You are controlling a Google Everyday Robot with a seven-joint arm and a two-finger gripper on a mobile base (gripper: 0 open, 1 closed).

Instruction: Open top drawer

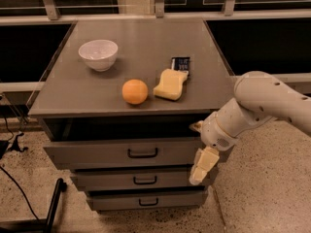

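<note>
The top drawer [97, 153] is the widest grey front of three under the cabinet top, with a black bar handle [142, 153] at its centre. A dark gap shows between it and the cabinet top. My gripper [200, 165] hangs from the white arm [262, 106] at the drawer's right end, in front of its right edge and reaching down over the mid-sized drawer [107, 179]. It is right of the handle and apart from it. The narrowest drawer [112, 201] is at the bottom.
On the grey cabinet top [68, 91] are a white bowl [98, 54], an orange [134, 91], a yellow sponge [170, 84] and a small dark packet [181, 64]. Black cables and a stand leg [51, 203] lie on the speckled floor at the left. A railing runs behind.
</note>
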